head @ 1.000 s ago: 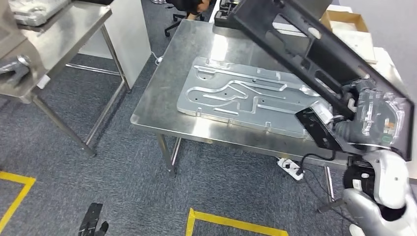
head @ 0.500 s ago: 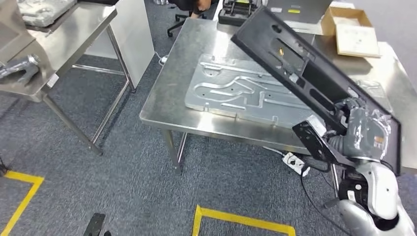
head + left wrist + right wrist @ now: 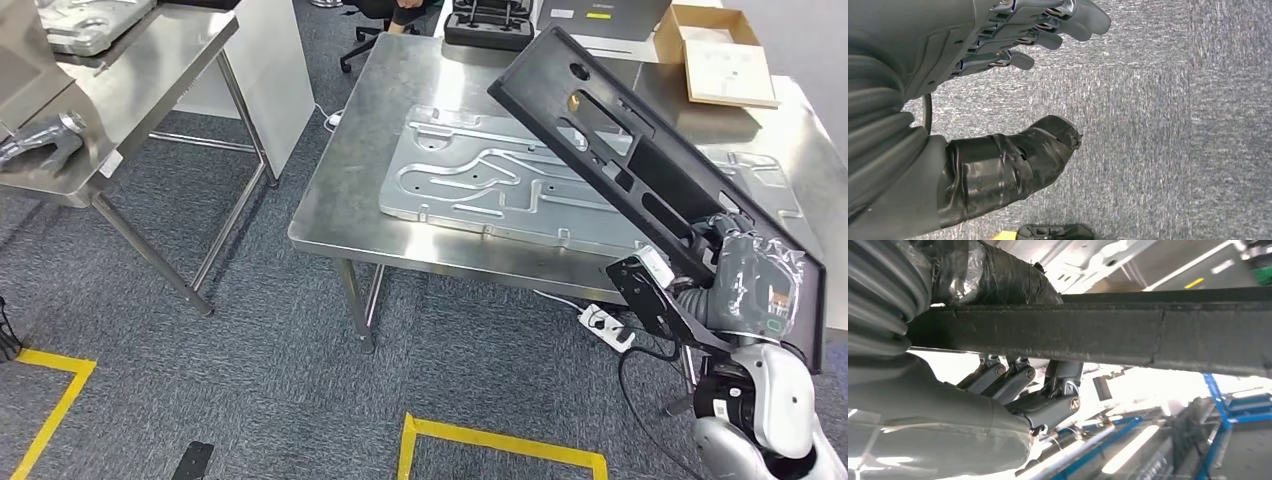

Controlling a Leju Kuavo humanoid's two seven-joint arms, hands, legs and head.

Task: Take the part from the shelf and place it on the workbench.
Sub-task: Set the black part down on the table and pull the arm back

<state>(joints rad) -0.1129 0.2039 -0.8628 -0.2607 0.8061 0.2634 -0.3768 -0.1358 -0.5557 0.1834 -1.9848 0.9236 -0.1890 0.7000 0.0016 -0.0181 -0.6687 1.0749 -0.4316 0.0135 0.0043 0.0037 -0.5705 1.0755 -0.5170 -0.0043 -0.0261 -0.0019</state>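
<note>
1. The right hand [image 3: 745,275] grips the near lower end of the long black part [image 3: 640,170], thumb on one face, fingers on the other.
2. The part is in the air, tilted. Its long axis runs from the right hand up and away to the left, and its far end hangs over the bench [image 3: 400,80], above the silver plate [image 3: 480,185] lying flat there.
3. The part looks clear of plate and bench; the head view cannot show the gap under its far end.
4. The relation that counts: the bench lies ahead and to the left of the right hand, and the part already reaches across it. Judgement: lowering and levelling remain, with the part's length to be kept off the cardboard box [image 3: 715,55] and the black case [image 3: 490,25] at the far edge.
5. The left hand [image 3: 998,55] hangs over grey carpet, fingers apart, holding nothing, well away from the part. The right arm does the work alone.
6. The right wrist view shows what the head view hides: the thumb [image 3: 993,275] lies on one face of the part's edge, the fingers [image 3: 1013,380] on the opposite face.
</note>
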